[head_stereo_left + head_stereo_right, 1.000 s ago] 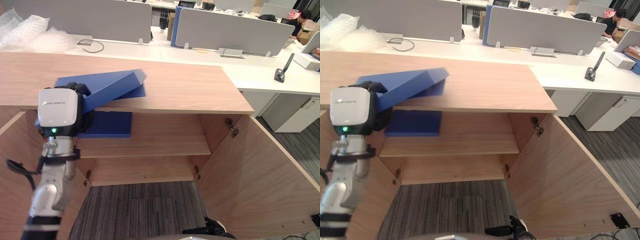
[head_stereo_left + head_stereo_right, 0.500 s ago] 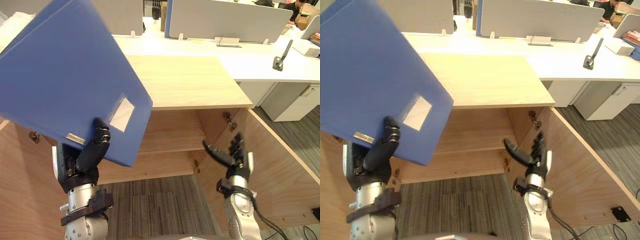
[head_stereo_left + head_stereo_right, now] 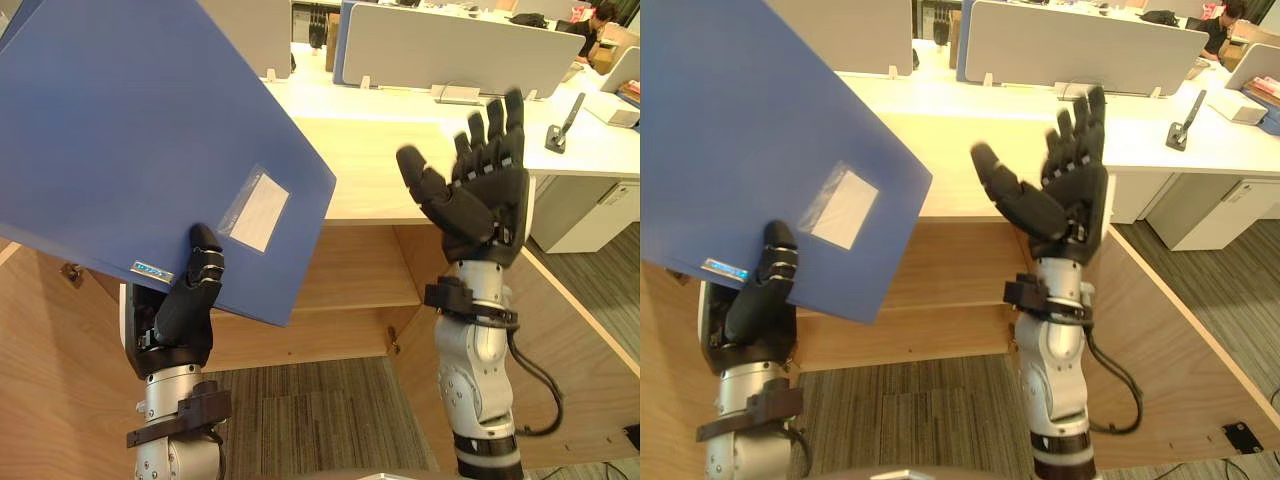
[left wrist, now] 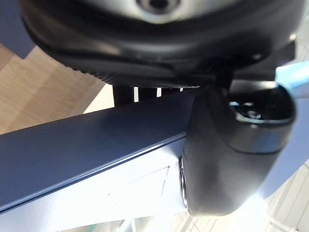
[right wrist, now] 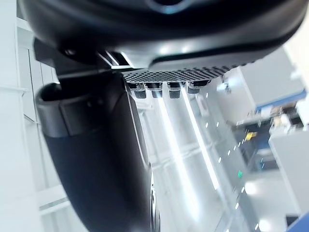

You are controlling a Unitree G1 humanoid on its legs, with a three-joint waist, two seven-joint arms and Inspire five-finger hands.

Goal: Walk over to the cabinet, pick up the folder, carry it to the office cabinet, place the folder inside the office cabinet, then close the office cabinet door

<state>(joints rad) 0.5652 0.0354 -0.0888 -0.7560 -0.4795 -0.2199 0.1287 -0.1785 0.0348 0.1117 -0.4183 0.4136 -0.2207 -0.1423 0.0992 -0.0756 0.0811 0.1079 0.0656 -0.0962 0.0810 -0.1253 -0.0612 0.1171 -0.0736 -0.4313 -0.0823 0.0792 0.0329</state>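
"Over the open cabinet [image 3: 372, 170], which hand has the blue folder [image 3: 130, 130]?"

"The left hand [image 3: 183, 312]. It grips the folder's lower edge, with the thumb pressed on the front face near the white label [image 3: 256, 210] and the fingers hidden behind. The folder stands tilted, high above that hand."

"And the right hand [image 3: 482, 195]?"

"Upright, palm toward the head camera, fingers straight and spread, holding nothing. It is beside the folder's right corner, apart from it."

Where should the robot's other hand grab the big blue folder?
Probably the free lower-right edge of the folder, coming from the right: its tilt points that edge at the open right hand, while the left hand pinches the bottom edge.
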